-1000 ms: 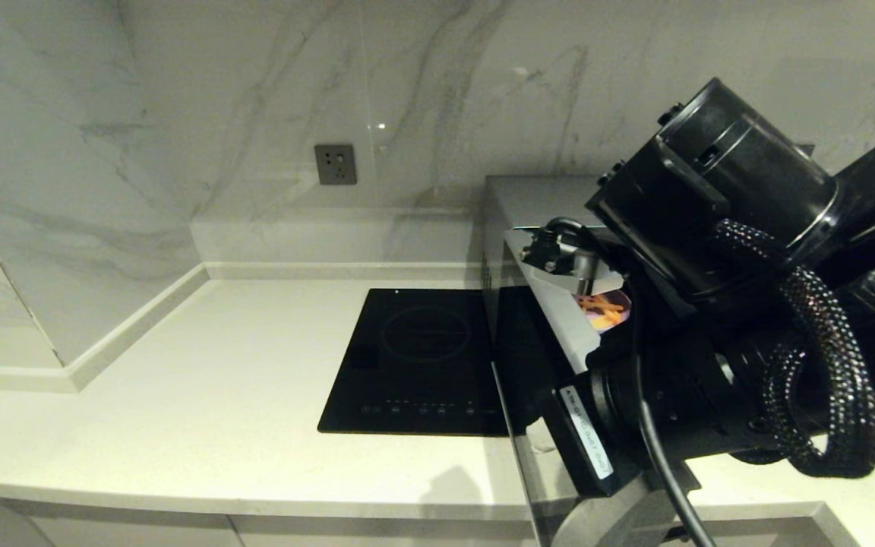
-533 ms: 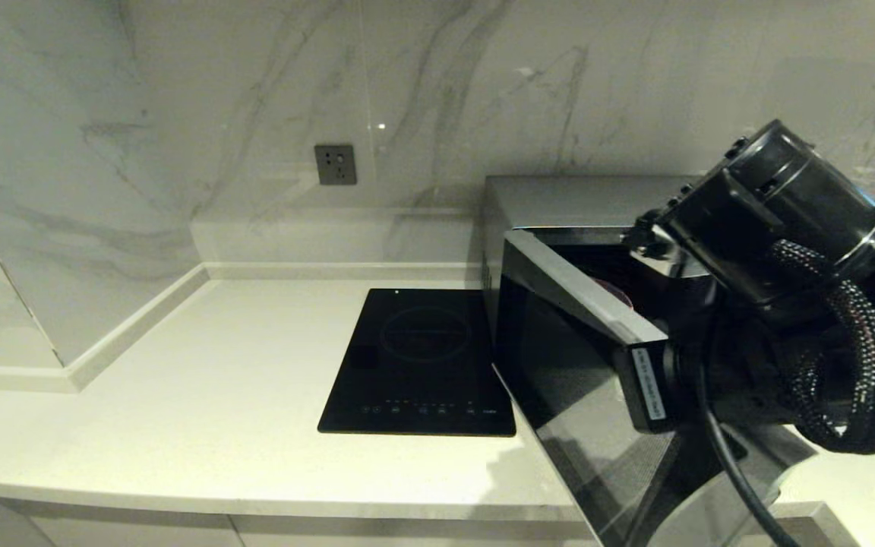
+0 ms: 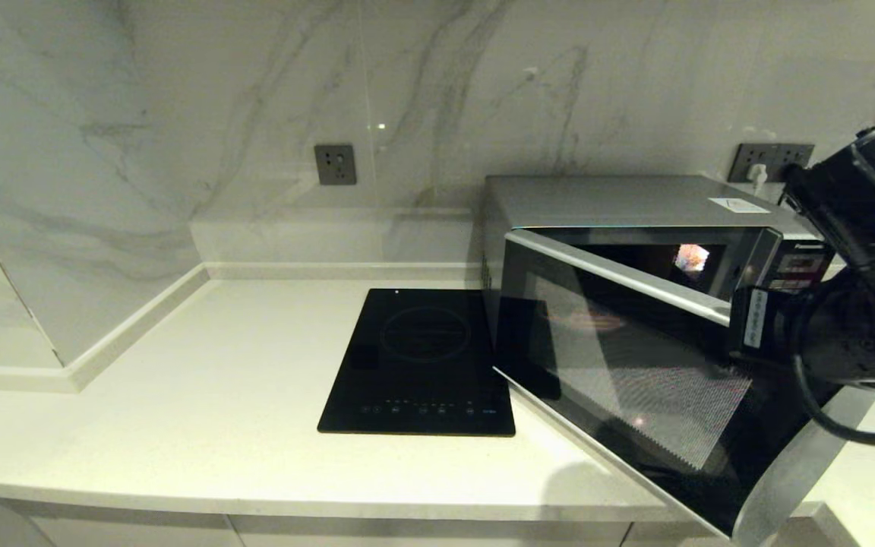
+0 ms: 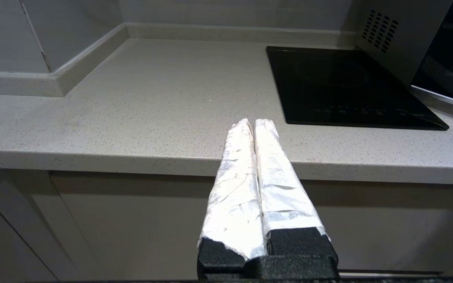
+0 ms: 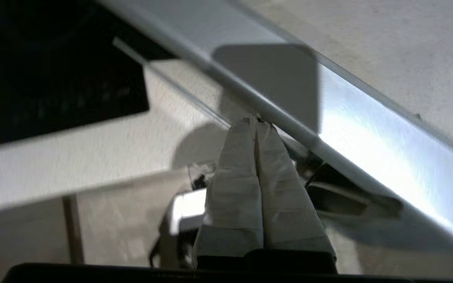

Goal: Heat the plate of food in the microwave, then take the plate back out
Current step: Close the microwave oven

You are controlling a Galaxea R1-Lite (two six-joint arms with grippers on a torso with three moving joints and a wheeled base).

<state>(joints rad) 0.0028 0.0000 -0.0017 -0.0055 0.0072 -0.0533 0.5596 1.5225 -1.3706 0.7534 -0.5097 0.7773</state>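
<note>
Pushing microwave (image 3: 635, 205) door (image 3: 635, 380) toward shut with right gripper (image 5: 256, 120), fingers pressed together, tip at door's silver edge; plate of food (image 3: 692, 257) glimpsed inside through the gap; left gripper (image 4: 252, 124) parked, also closed; risk: tip sliding off slick trim, door left unlatched.

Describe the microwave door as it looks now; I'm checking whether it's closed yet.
The microwave door is dark glass with a mesh-patterned panel and curved silver trim, hinged at its left side. It stands partly open, angled out over the counter edge, leaving a gap where a small lit patch shows inside the cavity. The right gripper, fingers shut, has its tips against the door's silver edge.
</note>
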